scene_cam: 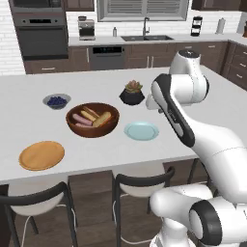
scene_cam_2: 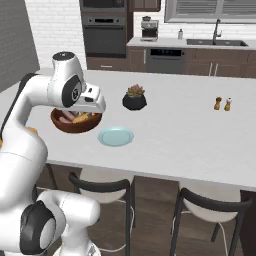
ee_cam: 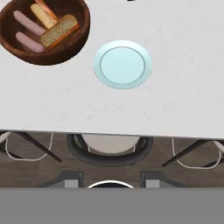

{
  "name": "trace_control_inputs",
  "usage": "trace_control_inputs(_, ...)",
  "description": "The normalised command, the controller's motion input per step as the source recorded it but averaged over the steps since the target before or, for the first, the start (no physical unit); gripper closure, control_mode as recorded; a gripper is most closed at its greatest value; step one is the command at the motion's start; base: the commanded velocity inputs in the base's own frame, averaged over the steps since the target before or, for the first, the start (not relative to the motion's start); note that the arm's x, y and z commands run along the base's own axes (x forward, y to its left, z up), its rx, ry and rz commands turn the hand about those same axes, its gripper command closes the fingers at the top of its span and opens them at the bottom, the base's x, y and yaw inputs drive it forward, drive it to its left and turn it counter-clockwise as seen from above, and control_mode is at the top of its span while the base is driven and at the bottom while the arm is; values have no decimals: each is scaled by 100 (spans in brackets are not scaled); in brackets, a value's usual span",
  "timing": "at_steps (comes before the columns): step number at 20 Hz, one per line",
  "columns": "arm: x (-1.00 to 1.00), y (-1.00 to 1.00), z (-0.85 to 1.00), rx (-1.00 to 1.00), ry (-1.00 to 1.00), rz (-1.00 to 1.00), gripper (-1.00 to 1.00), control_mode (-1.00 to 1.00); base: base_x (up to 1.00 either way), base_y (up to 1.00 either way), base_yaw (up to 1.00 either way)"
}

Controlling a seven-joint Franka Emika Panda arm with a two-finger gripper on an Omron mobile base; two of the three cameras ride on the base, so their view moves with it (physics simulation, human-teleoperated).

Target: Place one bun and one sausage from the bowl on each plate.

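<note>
Reaching: a bun [ee_cam: 59, 31] is judged the next pick; the gripper [scene_cam_2: 98, 105] is held high over the near counter edge, right of the bowl [scene_cam: 91, 129].
Orange plate [scene_cam: 41, 155]: at the near left, bare.
Bowl contents: both buns and both sausages [ee_cam: 28, 22] are kept inside, between the plates.
Blue plate [scene_cam: 141, 130]: just right of the bowl, bare.
Advice: the topmost, tilted bun should be approached from straight above and pinched across its narrow width, so that the wall is cleared and the sausages are left undisturbed.
Jaws: spread or pressed together cannot be told.
Hidden: the fingertips are cut off in the hand view; the second bun is partly covered.
</note>
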Motion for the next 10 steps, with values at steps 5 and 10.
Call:
trace_control_inputs(5, -48, -3, -7, 0, 0, 4, -100, -100, 0, 0, 0)
trace_control_inputs(10, -26, 9, -10, -1, 0, 4, -100, 100, -26, 44, 1)
